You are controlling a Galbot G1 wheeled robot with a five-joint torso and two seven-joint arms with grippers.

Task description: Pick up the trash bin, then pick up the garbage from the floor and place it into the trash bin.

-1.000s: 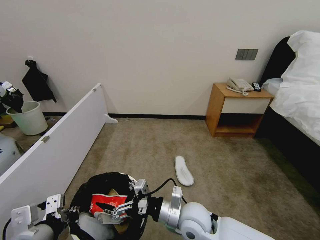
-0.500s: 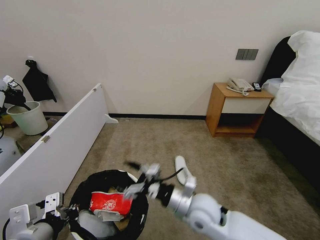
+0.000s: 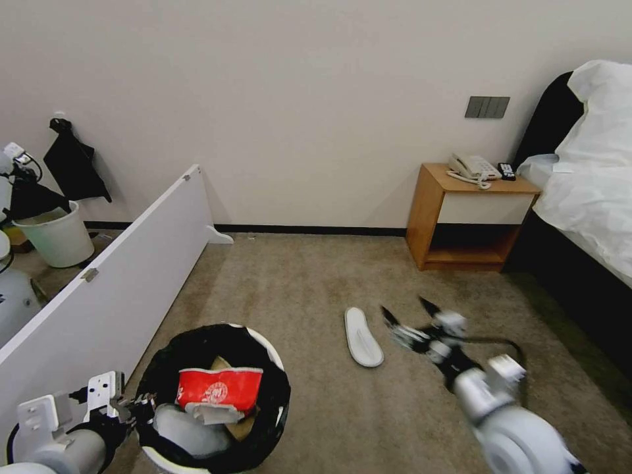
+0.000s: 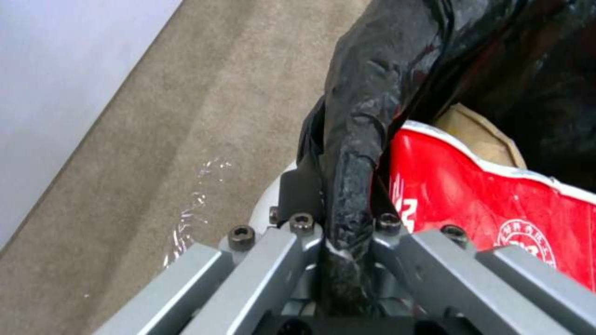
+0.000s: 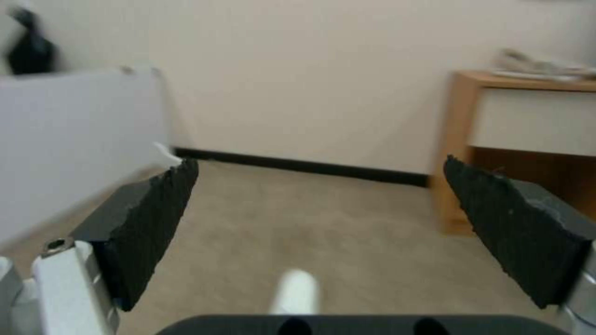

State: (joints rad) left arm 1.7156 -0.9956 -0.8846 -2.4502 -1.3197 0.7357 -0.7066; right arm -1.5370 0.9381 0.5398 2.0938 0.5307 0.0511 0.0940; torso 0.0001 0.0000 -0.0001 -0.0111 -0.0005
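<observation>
Your left gripper point(image 4: 348, 223) pinches the black-bagged rim of the trash bin point(image 3: 260, 342), low on your left, with a red carton point(image 3: 218, 388) inside. Your right gripper point(image 3: 403, 316) is spread wide above the carpet, just beside the white slipper point(image 3: 363, 336).

The carpet point(image 3: 309, 283) between the white panel point(image 3: 105, 289) on the left and the nightstand point(image 3: 461, 224) and bed point(image 3: 586, 197) on the right is open floor, interrupted by one white slipper point(image 3: 363, 336). The right gripper point(image 3: 408, 315) hangs above this carpet just right of the slipper, its fingers point(image 5: 149, 223) spread wide with nothing between them. The trash bin point(image 3: 217, 395) stands close to the panel, its mouth largely filled by a red-white carton point(image 3: 217, 394), with the left gripper point(image 3: 131, 411) clamped on its rim.
</observation>
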